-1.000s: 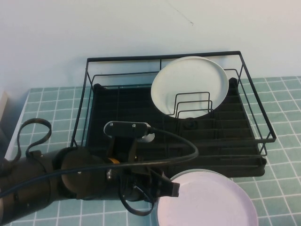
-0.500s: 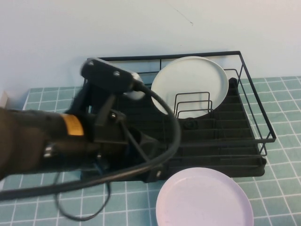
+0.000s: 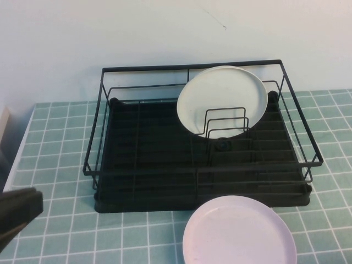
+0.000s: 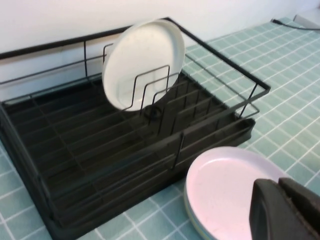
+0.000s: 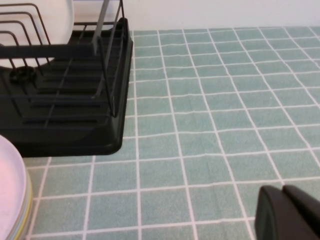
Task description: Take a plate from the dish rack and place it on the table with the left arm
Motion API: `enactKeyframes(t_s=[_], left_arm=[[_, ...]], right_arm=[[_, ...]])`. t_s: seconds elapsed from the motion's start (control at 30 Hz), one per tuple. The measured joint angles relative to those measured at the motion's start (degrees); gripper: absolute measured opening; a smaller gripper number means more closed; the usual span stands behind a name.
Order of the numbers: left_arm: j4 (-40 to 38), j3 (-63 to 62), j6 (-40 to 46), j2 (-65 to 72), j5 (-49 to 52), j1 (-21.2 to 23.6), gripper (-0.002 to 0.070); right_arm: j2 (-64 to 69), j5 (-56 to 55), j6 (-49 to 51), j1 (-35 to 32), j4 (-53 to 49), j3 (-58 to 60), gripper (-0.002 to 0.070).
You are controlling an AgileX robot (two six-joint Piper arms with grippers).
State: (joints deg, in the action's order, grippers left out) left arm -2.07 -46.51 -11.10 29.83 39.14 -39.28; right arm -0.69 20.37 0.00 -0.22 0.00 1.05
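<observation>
The pale pink plate (image 3: 239,234) lies flat on the teal tiled table (image 3: 55,126), just in front of the black dish rack (image 3: 165,201). In the left wrist view the plate (image 4: 225,185) rests on top of another plate with a greenish rim. My left gripper (image 4: 287,210) is shut and empty, to the left of the pink plate. In the high view only a black part of the left arm (image 3: 19,212) shows at the lower left corner. My right gripper (image 5: 287,212) is shut and empty over bare tiles (image 5: 225,100), to the right of the rack (image 5: 75,125).
A cream-white plate (image 3: 220,99) stands upright in the rack's wire dividers at the back right; it also shows in the left wrist view (image 4: 140,60). The rest of the rack holds nothing. A white wall runs behind the rack.
My left arm has pulled back from over the rack's left side to the lower left corner of the high view. The pink plate has stayed on the table.
</observation>
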Motion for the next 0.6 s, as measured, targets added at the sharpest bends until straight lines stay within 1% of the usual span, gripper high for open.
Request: enactKeyframes(t_s=[0.2,0.6], left_arm=[[1.2,3.2,-0.7,-4.6,0.9,0.0,-0.0002],[1.2,3.4,-0.9,-5.0,3.3,0.0,-0.0002]], right_arm=[[0.0,0.0,0.0,0.0,0.0,0.0,-0.0001],[0.0,0.0,0.0,0.0,0.0,0.0,-0.0001]])
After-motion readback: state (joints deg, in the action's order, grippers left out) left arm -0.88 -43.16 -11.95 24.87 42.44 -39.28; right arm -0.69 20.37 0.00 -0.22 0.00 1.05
